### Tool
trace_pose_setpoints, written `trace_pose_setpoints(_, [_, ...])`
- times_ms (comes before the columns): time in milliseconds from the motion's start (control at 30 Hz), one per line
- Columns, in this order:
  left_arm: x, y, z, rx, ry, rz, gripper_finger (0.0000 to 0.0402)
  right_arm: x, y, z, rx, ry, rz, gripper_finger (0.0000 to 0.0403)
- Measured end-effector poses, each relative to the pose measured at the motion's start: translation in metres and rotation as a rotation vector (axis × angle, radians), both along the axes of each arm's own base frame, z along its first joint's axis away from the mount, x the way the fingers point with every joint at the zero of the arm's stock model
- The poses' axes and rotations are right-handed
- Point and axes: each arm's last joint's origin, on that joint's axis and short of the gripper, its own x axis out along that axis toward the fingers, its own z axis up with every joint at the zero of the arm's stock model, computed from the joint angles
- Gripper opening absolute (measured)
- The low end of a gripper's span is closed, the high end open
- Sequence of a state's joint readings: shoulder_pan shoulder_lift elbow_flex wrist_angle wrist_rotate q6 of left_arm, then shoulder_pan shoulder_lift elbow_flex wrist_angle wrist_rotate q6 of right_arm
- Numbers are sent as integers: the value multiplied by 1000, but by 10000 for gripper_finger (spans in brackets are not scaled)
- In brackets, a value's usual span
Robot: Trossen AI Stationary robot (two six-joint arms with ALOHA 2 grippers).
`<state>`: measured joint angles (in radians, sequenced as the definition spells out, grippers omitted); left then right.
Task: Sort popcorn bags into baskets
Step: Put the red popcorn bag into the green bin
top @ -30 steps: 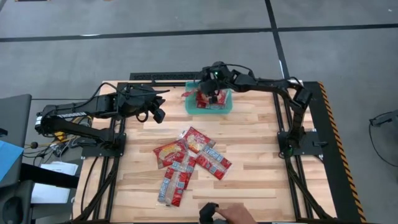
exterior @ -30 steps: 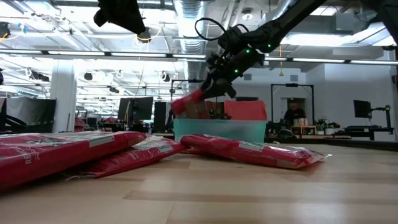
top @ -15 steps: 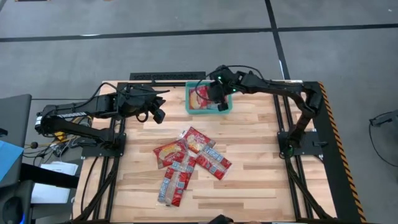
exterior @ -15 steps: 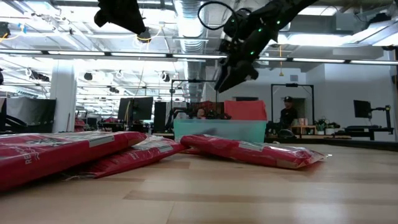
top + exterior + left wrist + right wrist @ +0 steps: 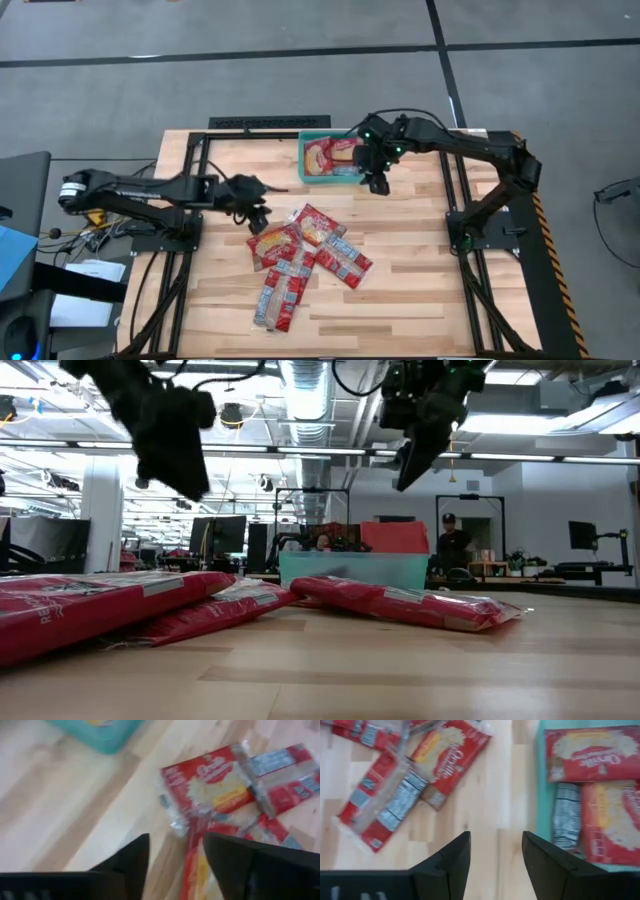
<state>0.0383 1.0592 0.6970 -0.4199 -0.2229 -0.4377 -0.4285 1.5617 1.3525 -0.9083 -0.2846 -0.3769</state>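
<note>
Red foil popcorn bags [image 5: 305,258] piled mid-table just beside the left gripper [image 5: 258,207], fingers spread and empty; teal basket [image 5: 306,172] at the far edge already holds a few.

Left gripper hangs above the near corner of the pile, so the top squarish bag [image 5: 210,784] looks like the next pick: best to drop straight down over its free short edge, pinch one bag only, and lift clear before swinging, since neighbours overlap it. Bare wood lies between pile and basket, an open lane. Right gripper [image 5: 378,183], also spread and empty, hovers beside the basket's right rim and could crowd the drop; approach from the basket's left side. Basket walls are low, so little lift is needed.
</note>
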Motion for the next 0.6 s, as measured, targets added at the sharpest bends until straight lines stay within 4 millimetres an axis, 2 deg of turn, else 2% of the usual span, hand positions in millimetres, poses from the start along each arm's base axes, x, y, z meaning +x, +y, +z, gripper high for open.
trace_pose_setpoints(133, [1,-1,-34,-28,4,2,245,1,11,1,32,19,-6,202])
trace_pose_setpoints(267, [0,-1,-62,-28,117,21,289,4,20,1,44,24,4,196])
trace_pose_setpoints(367, [3,-1,-76,-62,174,19,303,7,26,0,51,32,16,192])
trace_pose_setpoints(600, [20,-7,-102,-151,231,-91,306,10,35,-1,58,37,31,191])
